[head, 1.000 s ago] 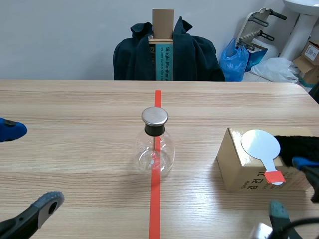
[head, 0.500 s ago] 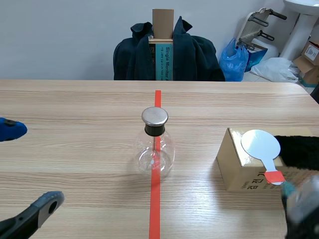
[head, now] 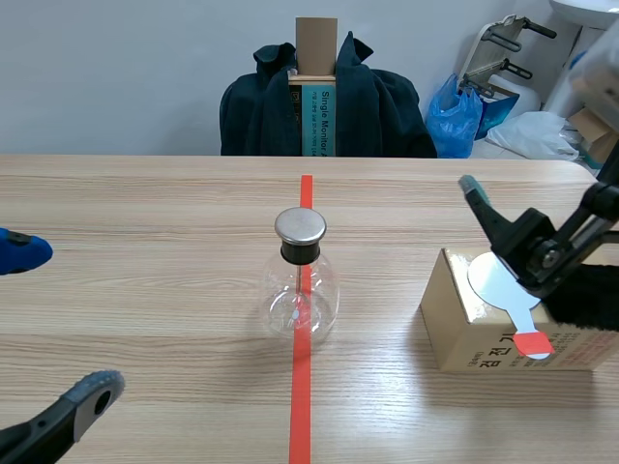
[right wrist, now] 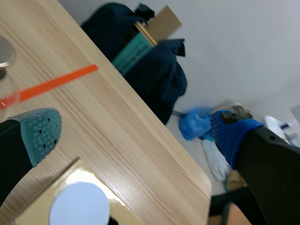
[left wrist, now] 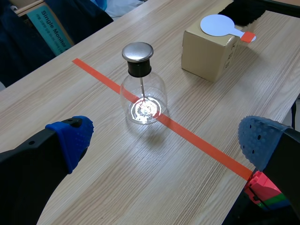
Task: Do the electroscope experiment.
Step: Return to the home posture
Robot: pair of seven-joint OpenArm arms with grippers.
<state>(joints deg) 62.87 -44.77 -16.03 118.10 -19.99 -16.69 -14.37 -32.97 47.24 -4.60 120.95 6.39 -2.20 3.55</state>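
Note:
The electroscope, a glass flask (head: 300, 295) with a metal cap (left wrist: 137, 50), stands on the red tape line at mid-table. To its right a cardboard box (head: 464, 333) carries a white disc paddle (head: 503, 280) with a red handle, and black fur (head: 590, 295) lies beside the paddle. My right gripper (head: 532, 130) hangs open above the box; in its wrist view the disc (right wrist: 79, 206) lies under the gripper (right wrist: 136, 136). Low at the left, my left gripper (head: 48, 324) is open and empty, with the flask (left wrist: 143, 96) ahead of its fingers.
Behind the table's far edge stands a chair draped with a dark jacket (head: 377, 106), holding a tall cardboard carton (head: 315, 87). A blue bag (head: 455, 116) and other clutter lie on the floor at the back right.
My right arm has risen from low at the front right corner to above the box, its gripper staying open. The left arm, flask and box have not moved.

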